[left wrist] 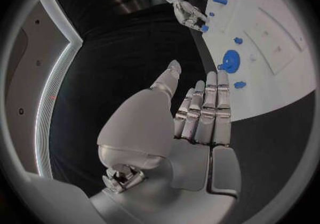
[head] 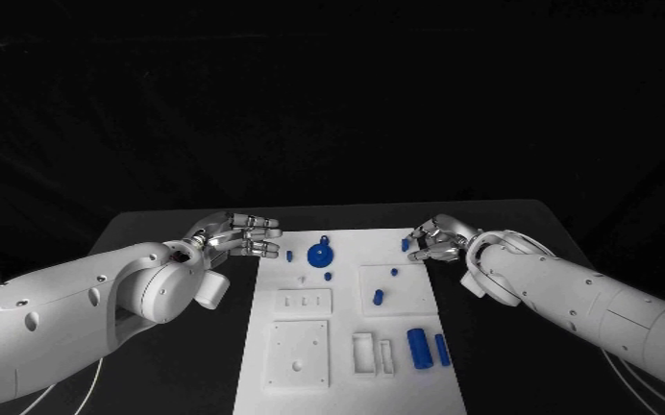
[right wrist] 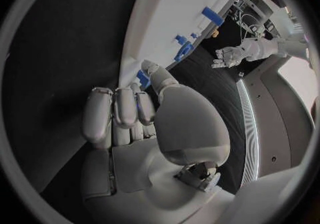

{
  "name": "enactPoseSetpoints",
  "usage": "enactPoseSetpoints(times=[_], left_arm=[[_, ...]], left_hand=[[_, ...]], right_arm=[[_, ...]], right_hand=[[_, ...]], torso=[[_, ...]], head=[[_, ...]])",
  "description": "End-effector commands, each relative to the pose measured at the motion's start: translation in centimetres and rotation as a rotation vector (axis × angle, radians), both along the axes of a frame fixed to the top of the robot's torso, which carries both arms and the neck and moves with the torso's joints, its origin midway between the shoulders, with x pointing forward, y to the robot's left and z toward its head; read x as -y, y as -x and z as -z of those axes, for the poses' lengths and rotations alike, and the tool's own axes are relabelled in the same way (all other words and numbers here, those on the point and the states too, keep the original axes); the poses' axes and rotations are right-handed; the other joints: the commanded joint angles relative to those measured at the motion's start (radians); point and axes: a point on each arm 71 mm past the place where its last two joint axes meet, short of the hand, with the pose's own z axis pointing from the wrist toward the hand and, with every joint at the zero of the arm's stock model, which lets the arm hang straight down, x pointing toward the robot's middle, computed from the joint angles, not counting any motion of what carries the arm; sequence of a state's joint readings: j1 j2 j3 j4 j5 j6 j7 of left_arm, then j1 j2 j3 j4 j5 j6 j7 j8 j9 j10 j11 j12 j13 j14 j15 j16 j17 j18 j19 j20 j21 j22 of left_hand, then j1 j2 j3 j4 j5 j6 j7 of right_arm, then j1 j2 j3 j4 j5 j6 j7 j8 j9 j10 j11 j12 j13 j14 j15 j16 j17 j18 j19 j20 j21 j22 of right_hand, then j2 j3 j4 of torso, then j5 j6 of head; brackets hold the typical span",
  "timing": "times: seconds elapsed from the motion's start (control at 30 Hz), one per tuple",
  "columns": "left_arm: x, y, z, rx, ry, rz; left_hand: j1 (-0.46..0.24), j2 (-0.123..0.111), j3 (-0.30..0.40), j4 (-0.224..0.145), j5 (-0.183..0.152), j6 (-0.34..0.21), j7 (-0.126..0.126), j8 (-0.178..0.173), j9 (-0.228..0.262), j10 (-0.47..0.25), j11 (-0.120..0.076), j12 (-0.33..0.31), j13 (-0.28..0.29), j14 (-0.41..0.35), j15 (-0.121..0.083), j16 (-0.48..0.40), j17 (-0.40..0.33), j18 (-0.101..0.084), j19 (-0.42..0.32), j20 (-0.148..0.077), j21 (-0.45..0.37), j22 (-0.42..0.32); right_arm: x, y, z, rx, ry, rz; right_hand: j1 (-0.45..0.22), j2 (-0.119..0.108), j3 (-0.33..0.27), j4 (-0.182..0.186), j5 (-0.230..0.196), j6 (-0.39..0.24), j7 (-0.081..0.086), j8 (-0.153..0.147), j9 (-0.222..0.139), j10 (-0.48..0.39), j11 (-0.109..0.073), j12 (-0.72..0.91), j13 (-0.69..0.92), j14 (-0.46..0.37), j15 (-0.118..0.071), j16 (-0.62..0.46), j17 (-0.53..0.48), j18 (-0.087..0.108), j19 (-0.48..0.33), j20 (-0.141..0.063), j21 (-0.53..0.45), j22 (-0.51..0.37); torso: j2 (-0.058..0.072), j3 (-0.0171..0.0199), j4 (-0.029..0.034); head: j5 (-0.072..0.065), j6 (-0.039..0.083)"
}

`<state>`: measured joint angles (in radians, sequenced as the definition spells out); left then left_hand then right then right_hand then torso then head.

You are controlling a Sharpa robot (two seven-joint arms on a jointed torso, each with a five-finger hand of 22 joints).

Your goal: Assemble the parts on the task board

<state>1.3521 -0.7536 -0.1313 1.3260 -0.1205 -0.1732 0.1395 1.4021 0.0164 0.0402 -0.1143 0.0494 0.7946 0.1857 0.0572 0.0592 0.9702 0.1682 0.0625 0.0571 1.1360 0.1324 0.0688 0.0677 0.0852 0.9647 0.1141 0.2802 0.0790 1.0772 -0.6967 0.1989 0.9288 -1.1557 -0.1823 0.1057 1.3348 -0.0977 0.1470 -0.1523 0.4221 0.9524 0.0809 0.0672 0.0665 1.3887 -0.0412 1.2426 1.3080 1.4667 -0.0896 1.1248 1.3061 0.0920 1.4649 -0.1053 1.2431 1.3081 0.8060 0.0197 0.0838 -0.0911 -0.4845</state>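
On the black surface, the task board is flanked: small blue part at right hand's fingertips; left hand released, just beside its far corner.

The task board is seen as plain white against the black table, and no pattern is shown on either. Around the board's middle, the parts are coloured blue: a round disc and several small pegs, with a larger cylinder nearer its right edge. Silver is shown on the left hand and the right hand, at the ends of white arms.
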Motion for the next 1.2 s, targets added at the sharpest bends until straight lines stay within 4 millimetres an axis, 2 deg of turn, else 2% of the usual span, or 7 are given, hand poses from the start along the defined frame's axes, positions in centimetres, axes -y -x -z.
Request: enactPoseSetpoints(times=[0.03,0.23,0.8,1.0,1.07,1.2], left_arm=[[0.3,0.1,0.0,0.001,0.003,0.022],[0.3,0.1,0.0,-0.001,0.002,0.024],[0.3,0.1,0.1,-0.005,-0.001,0.03],[0.3,0.1,0.1,-0.007,-0.002,0.031],[0.3,0.1,0.1,-0.007,-0.002,0.031],[0.3,0.1,0.1,-0.008,-0.002,0.033]], left_hand=[[-0.008,0.001,0.003,0.005,-0.001,0.002,-0.001,-0.001,-0.001,-0.002,0.002,-0.001,0.001,-0.006,0.003,-0.003,0.0,-0.004,-0.005,0.003,-0.007,-0.001],[-0.008,0.001,0.003,0.005,-0.001,0.002,-0.001,-0.001,-0.001,-0.002,0.002,-0.001,0.001,-0.006,0.003,-0.003,0.0,-0.004,-0.005,0.003,-0.007,-0.001],[-0.01,0.001,0.003,0.007,-0.001,-0.001,0.0,-0.001,-0.001,-0.003,0.002,-0.001,0.001,-0.006,0.003,-0.003,0.0,-0.004,-0.003,0.003,-0.01,-0.001],[-0.01,0.001,0.003,0.007,-0.001,-0.001,0.0,-0.001,-0.001,-0.003,0.002,-0.001,0.001,-0.006,0.003,-0.003,0.0,-0.004,-0.003,0.003,-0.01,-0.001],[-0.01,0.001,0.003,0.007,-0.001,-0.001,0.0,-0.001,-0.001,-0.003,0.002,-0.001,0.001,-0.006,0.003,-0.003,0.0,-0.004,-0.003,0.003,-0.01,-0.001],[-0.01,0.001,0.002,0.008,-0.001,-0.002,0.0,-0.001,-0.001,-0.003,0.003,-0.001,0.002,-0.006,0.003,-0.003,0.0,-0.004,-0.002,0.003,-0.011,-0.001]], right_arm=[[-0.1,-0.1,-0.3,0.065,0.034,0.007],[-0.4,-0.2,-0.3,0.07,0.032,0.016],[-1.5,-0.3,0.5,0.041,0.015,-0.002],[-1.6,-0.3,0.7,0.038,0.013,-0.004],[-1.6,-0.3,0.7,0.038,0.013,-0.003],[-1.6,-0.3,0.7,0.04,0.013,-0.001]], right_hand=[[0.007,-0.004,0.001,0.01,-0.005,-0.005,0.003,-0.004,-0.001,0.004,0.004,-0.007,0.076,0.01,-0.002,0.004,-0.002,-0.015,0.04,-0.005,-0.01,0.035],[0.008,-0.007,0.001,0.025,-0.012,-0.003,0.006,-0.005,-0.001,0.004,0.007,-0.007,0.076,0.01,-0.001,0.005,-0.004,-0.015,0.05,-0.003,-0.037,0.068],[0.0,0.001,0.02,0.012,-0.022,0.025,0.003,-0.005,-0.002,0.003,0.005,-0.009,0.075,0.009,-0.002,0.002,-0.006,-0.018,0.063,-0.004,-0.073,0.114],[-0.007,0.009,0.042,0.003,-0.03,0.058,-0.001,-0.005,-0.001,0.003,0.003,-0.008,0.076,0.009,-0.003,0.001,-0.005,-0.019,0.066,-0.006,-0.081,0.124],[-0.01,0.017,0.06,0.0,-0.046,0.085,0.005,-0.005,-0.002,0.004,0.011,-0.005,0.078,0.009,0.001,0.001,-0.006,-0.02,0.066,-0.004,-0.083,0.127],[-0.022,0.032,0.093,-0.002,-0.078,0.126,0.005,-0.005,-0.002,0.002,0.018,-0.003,0.079,0.008,0.007,0.0,-0.006,-0.018,0.067,0.002,-0.086,0.132]], torso=[[0.0,-0.0008,0.0008],[-0.001,-0.0014,-0.0003],[-0.002,0.0004,-0.0005],[-0.002,0.0008,-0.0005],[-0.003,0.0009,-0.0009],[-0.002,0.0015,-0.0016]], head=[[-0.001,-0.003],[0.0,-0.004],[0.002,-0.006],[0.002,-0.009],[0.002,-0.01],[0.003,-0.011]])
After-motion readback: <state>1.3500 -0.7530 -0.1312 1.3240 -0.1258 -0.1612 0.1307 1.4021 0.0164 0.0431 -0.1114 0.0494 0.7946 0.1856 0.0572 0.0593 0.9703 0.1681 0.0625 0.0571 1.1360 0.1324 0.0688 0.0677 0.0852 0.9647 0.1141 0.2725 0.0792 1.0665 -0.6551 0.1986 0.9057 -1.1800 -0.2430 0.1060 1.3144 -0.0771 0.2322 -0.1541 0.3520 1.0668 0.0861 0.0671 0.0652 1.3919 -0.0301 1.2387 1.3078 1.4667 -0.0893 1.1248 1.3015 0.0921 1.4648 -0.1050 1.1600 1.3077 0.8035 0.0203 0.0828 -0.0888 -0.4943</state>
